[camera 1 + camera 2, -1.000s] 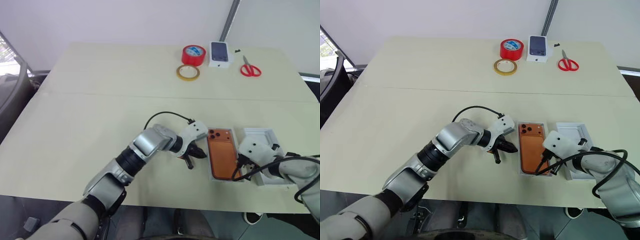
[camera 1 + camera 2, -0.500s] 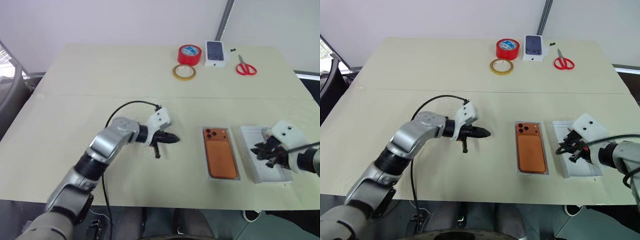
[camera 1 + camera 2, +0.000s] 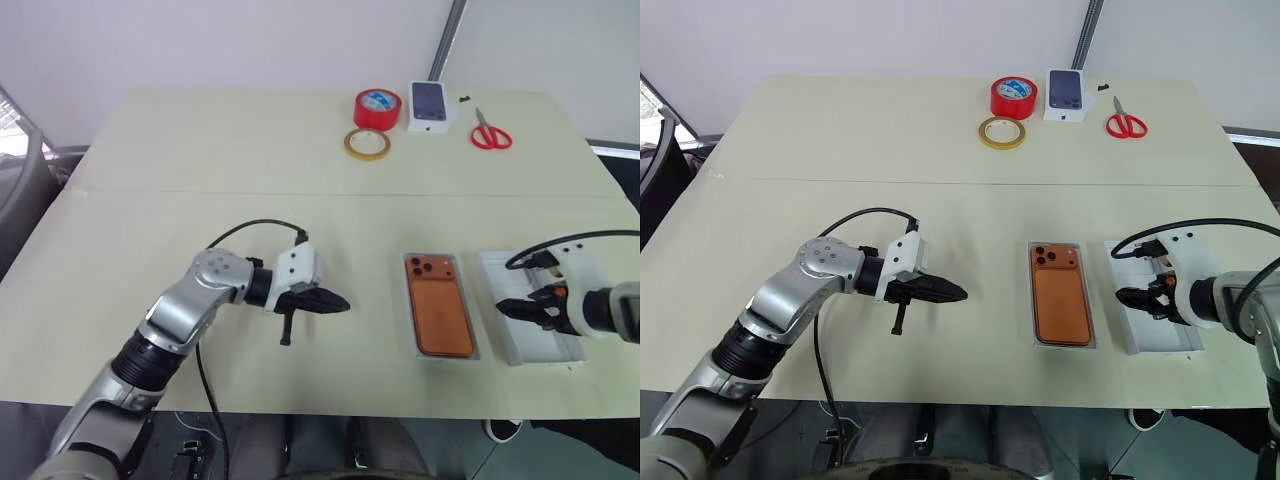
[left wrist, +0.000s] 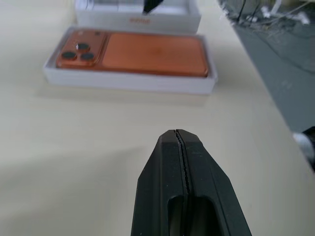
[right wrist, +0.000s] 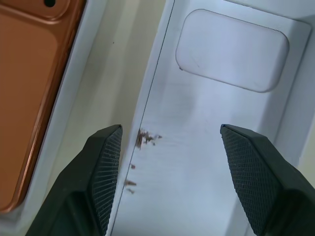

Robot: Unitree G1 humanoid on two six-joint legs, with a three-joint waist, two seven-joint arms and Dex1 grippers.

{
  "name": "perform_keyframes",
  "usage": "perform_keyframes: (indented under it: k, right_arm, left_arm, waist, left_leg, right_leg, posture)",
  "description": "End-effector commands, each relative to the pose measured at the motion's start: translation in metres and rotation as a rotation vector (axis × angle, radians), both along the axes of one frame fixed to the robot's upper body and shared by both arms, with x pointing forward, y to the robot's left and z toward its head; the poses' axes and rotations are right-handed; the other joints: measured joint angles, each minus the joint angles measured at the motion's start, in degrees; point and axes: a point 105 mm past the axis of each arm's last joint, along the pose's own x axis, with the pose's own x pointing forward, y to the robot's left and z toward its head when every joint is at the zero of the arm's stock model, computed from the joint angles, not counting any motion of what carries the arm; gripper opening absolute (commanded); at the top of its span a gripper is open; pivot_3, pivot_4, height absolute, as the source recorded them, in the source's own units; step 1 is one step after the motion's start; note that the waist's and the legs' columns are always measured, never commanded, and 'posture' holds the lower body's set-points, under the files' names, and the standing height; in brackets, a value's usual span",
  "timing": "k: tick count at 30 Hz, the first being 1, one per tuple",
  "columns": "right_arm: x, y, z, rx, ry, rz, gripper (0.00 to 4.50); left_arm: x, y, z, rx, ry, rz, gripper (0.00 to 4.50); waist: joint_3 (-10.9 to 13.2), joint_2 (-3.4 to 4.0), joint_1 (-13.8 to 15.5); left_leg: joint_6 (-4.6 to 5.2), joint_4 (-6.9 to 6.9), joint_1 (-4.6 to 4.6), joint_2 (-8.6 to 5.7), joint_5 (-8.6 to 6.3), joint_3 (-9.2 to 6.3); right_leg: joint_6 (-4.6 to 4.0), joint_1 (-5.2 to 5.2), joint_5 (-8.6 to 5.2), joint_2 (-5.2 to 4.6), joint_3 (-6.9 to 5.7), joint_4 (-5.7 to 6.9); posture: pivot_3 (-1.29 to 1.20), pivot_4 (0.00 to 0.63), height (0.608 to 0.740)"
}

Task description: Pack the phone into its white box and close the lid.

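Both arms have been pulling away from the phone since a second ago: your left tool [image 3: 335,302], then just beside the white box, is now hovering well to the left of it over bare tabletop [image 3: 150,220], clenched with nothing between its fingers, while your right tool [image 3: 1135,299], then at the box's right wall, is now hanging over the lid [image 5: 216,128] with its fingers spread wide and nothing in them. You are looking, from the right wrist, straight down into the lid's plain white inside, lying open side up just to the right of the white box [image 3: 413,322]. Inside that box the phone [image 3: 440,305] is already lying flat, back up, camera lenses toward the far edge. What is remaining, as far as you can judge, is lifting the lid, turning it over and seating it. You are risking a poor grip if the spread fingers come down on the lid's floor rather than astride one wall; it could skid off the near tabletop edge, which is close. Flipping it one-handed could also let it slip. Lowering it crooked could jam a wall on the box rim or nudge the box. Beyond, the tape rolls [image 3: 378,108], scissors [image 3: 490,133] and smaller box [image 3: 430,105] are sitting well clear.
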Motion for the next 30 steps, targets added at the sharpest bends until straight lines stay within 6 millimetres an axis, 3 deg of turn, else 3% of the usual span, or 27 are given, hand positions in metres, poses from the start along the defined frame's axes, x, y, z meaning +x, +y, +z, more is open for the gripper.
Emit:
perform_keyframes:
  k: [1,3,5,11,15,19,21,24,27,30]
  right_arm:
    - [0.001,0.006,-0.006,0.002,0.01,0.005,3.32]
    - [0.0,0.01,-0.012,0.005,0.021,0.006,3.32]
    - [0.0,0.012,-0.015,0.005,0.02,0.0,2.78]
    - [0.001,0.015,-0.01,0.013,-0.022,-0.011,0.02]
    - [0.004,0.012,0.008,0.009,-0.087,-0.023,0.02]
    - [0.019,0.026,0.051,0.16,-0.234,0.032,0.02]
    - [0.022,0.051,0.074,0.345,-0.282,0.143,0.02]
    - [0.011,0.102,0.1,0.603,-0.307,0.295,0.02]
    - [0.011,0.133,0.101,0.745,-0.333,0.319,0.02]
    - [0.012,0.173,0.087,0.94,-0.357,0.202,0.02]
  left_arm:
    - [-0.005,-0.001,0.013,-0.045,-0.053,-0.027,0.0]
    - [-0.005,0.0,0.011,-0.037,-0.069,-0.023,0.0]
    - [-0.004,0.0,0.012,-0.048,-0.081,-0.012,0.0]
    - [0.003,0.001,0.018,-0.104,-0.083,0.042,0.0]
    - [0.014,0.009,0.016,-0.106,-0.072,0.119,0.0]
    - [0.029,0.021,0.012,-0.112,-0.06,0.225,0.0]
    - [0.038,0.028,0.011,-0.118,-0.054,0.28,0.0]
    - [0.049,0.034,0.01,-0.126,-0.056,0.334,0.0]
    - [0.054,0.034,0.01,-0.123,-0.072,0.345,0.0]
    - [0.057,0.031,0.02,-0.17,-0.091,0.339,0.0]
  waist:
    - [0.0,0.0,0.0]
    - [0.0,0.0,0.01]
    - [0.0,0.0,0.05]
    - [0.0,0.0,0.02]
    - [0.0,0.01,0.02]
    - [0.0,0.06,-0.39]
    - [0.01,0.07,-0.6]
    - [0.05,0.01,-0.43]
    - [0.12,-0.13,-0.46]
    - [0.08,-0.2,-0.4]
  left_leg:
    - [0.0,0.0,0.0,0.0,0.0,0.0]
    - [0.0,0.0,0.0,0.0,0.0,0.01]
    - [0.0,0.01,0.0,0.0,0.0,0.01]
    - [0.0,0.01,0.0,0.0,0.0,0.0]
    - [0.01,0.01,0.0,0.0,0.0,0.01]
    - [0.01,0.0,0.0,0.0,-0.01,0.03]
    - [0.01,0.0,0.0,0.03,-0.01,0.02]
    - [0.06,-0.01,-0.01,0.11,-0.03,0.01]
    - [0.09,0.04,-0.06,0.14,-0.05,0.05]
    - [0.09,0.12,-0.08,0.11,-0.05,0.06]
  right_leg:
    - [0.0,0.0,0.0,0.0,0.0,0.0]
    - [0.0,0.0,0.0,0.0,0.01,0.0]
    - [0.0,0.0,0.0,0.0,0.01,0.0]
    - [0.01,0.0,0.0,0.0,0.01,0.0]
    - [0.01,0.0,0.0,0.0,0.01,0.01]
    - [0.01,-0.03,0.0,0.0,0.03,0.03]
    - [0.0,-0.05,0.0,0.04,0.03,0.05]
    - [0.0,-0.02,0.0,0.08,0.0,0.02]
    - [0.01,-0.03,0.0,0.1,-0.01,0.0]
    - [0.03,-0.03,0.01,0.07,0.0,0.02]
  posture:
    - [0.0,0.15,0.74]
    - [0.0,0.15,0.74]
    - [0.0,0.15,0.74]
    - [0.0,0.15,0.74]
    - [0.0,0.15,0.74]
    - [0.0,0.15,0.74]
    - [0.0,0.15,0.74]
    - [0.0,0.15,0.74]
    - [0.0,0.15,0.74]
    - [0.0,0.15,0.74]
